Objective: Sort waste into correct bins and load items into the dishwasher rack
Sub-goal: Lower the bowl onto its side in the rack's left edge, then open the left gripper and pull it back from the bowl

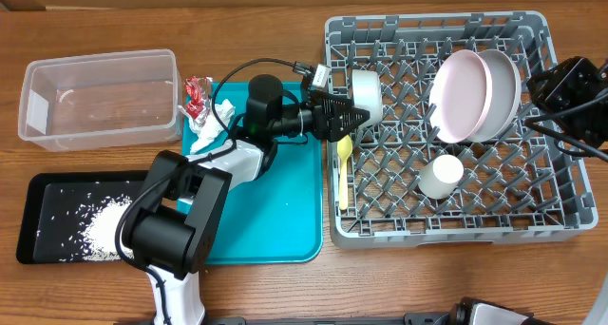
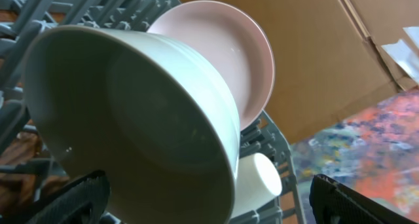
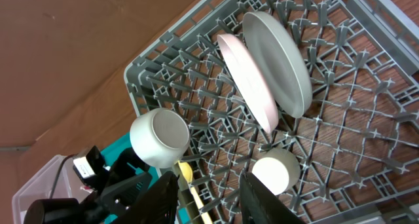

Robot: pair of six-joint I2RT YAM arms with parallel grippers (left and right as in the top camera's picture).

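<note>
In the dishwasher rack (image 1: 532, 220) a small pale bowl (image 1: 369, 93) stands on its side at the left. My left gripper (image 1: 353, 116) is open right beside it. In the left wrist view the bowl (image 2: 131, 112) fills the space ahead of the spread fingers (image 2: 72, 204), which do not touch it. A pinkish plate (image 1: 461, 97) and a grey plate (image 1: 503, 87) stand upright together. A white cup (image 1: 442, 176) lies below them. A cream spoon (image 1: 344, 159) rests at the rack's left wall. My right gripper (image 3: 209, 198) hangs over the rack, open and holding nothing.
A red-and-silver wrapper (image 1: 197, 95) and a white napkin (image 1: 214, 125) lie at the far left corner of the teal tray (image 1: 280, 220). The clear tub (image 1: 100, 97) stands at the back left. The black tray (image 1: 47, 211) in front of it holds rice (image 1: 104, 225).
</note>
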